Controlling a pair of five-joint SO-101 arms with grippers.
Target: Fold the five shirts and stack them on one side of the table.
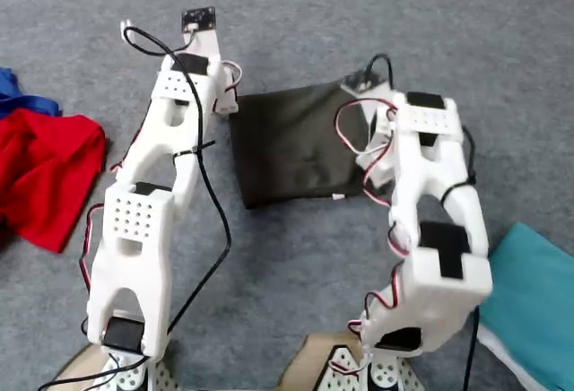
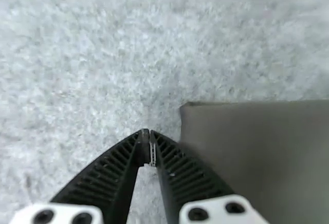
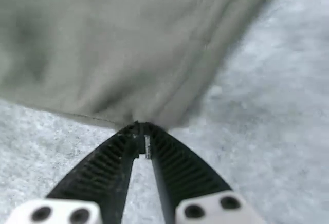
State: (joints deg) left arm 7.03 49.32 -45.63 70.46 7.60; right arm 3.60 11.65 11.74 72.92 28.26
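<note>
A dark olive shirt (image 1: 291, 144) lies folded into a flat rectangle in the middle of the grey table. My left gripper (image 2: 146, 135) is shut with nothing in it, resting on the table just beside the shirt's corner (image 2: 187, 108). In the high view that arm (image 1: 179, 122) reaches to the shirt's far left corner. My right gripper (image 3: 142, 129) is shut, its tips right at the olive shirt's hem (image 3: 154, 54); whether cloth is pinched I cannot tell. The right arm (image 1: 426, 194) hangs over the shirt's right edge.
A crumpled red shirt (image 1: 45, 171) lies at the left edge, with a blue one (image 1: 13, 95) behind it. A teal shirt (image 1: 534, 297) on something white sits at the near right. Bare grey table (image 1: 296, 256) lies in front of the olive shirt.
</note>
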